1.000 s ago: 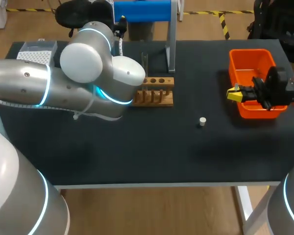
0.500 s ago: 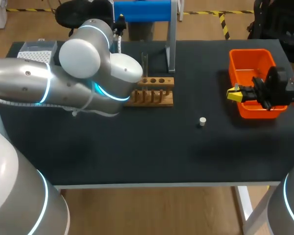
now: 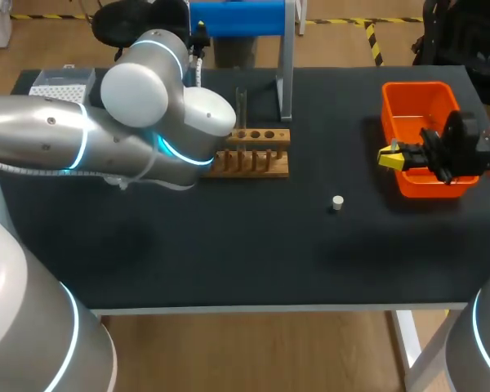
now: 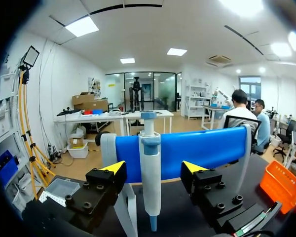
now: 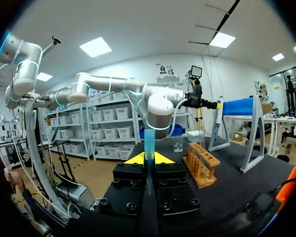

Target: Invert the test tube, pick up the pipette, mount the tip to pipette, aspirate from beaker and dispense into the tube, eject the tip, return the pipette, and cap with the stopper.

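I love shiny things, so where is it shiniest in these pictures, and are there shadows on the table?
Head view: the left arm gleams silver with a glowing cyan ring, and the black table shows only soft, faint shadow beneath it. Left wrist view: the pipette is evenly lit, no glare. Right wrist view: light shines through the pale blue pipette tip.
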Available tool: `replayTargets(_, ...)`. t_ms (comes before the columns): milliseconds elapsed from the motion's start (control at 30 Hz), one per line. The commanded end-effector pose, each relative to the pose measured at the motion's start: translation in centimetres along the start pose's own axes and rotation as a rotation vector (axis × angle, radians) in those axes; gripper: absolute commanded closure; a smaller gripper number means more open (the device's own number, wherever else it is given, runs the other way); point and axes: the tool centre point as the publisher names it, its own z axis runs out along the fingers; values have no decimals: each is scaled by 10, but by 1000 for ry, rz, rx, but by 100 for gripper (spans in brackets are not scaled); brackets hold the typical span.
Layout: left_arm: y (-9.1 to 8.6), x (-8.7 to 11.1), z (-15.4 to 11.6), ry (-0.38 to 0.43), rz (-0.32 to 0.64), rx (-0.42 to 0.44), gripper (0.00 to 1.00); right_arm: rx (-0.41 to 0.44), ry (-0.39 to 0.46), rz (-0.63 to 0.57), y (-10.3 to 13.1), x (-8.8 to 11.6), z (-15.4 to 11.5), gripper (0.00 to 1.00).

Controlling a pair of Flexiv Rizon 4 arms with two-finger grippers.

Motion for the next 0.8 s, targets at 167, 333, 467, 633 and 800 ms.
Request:
replayTargets(167, 4, -1, 11, 0, 0, 4, 37, 2, -2, -1, 1, 1, 0, 100)
replayTargets(333, 3, -3, 15, -1, 0, 2, 38, 2, -2, -1, 1, 1, 0, 100)
replayTargets(467, 3, -5, 17, -3, -1, 3, 39, 2, -2, -1, 1, 1, 0, 100)
replayTargets(633, 2, -6, 19, -4, 2, 6, 40, 2, -2, -1, 1, 1, 0, 100)
replayTargets(800, 1, -5, 21, -3, 7, 6, 42, 2, -2, -1, 1, 1, 0, 100)
